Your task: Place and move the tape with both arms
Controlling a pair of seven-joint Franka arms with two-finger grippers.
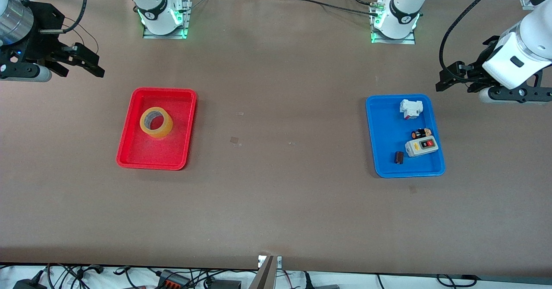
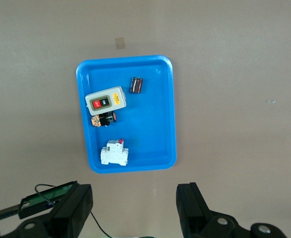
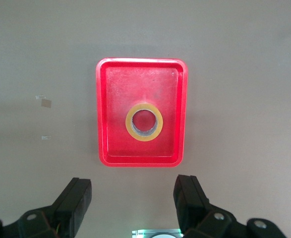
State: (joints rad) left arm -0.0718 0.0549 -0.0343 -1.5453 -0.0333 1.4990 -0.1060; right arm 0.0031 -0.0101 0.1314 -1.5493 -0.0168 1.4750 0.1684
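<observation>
Tape (image 1: 156, 122) in red tray (image 1: 129, 153), unlabelled

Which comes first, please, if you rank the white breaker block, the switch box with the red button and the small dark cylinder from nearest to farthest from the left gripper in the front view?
1. White breaker block, in the blue tray, at the end closest to the left gripper.
2. Switch box, lower down the tray.
3. Small dark cylinder, at the tray's camera end.

The tape (image 3: 144, 122) lies flat in the red tray (image 3: 108, 114), the right claw (image 3: 130, 208) spread wide above bare table.
</observation>
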